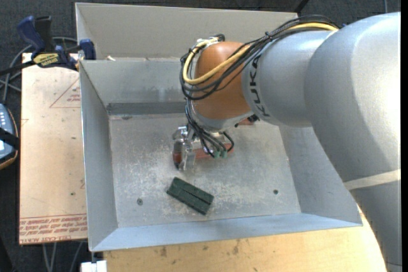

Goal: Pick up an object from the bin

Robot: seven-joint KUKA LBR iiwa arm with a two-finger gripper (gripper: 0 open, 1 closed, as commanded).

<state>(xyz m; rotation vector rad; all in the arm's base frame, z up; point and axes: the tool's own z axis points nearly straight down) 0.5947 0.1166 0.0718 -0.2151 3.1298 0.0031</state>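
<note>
The arm (306, 79) reaches in from the right, its orange wrist cover (220, 89) above the middle of the grey bin (95, 137). The hand (183, 155) points down at the bin floor, a little left of centre. Whether it is apart or together cannot be told from this angle. A dark green flat block (189, 195) lies askew on the floor just on the near side of the hand, apart from it and not held.

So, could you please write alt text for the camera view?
The robot arm's gripper hangs low over the middle of a grey metal bin. A dark green rectangular block lies flat on the bin floor nearby, towards the front wall.
</note>
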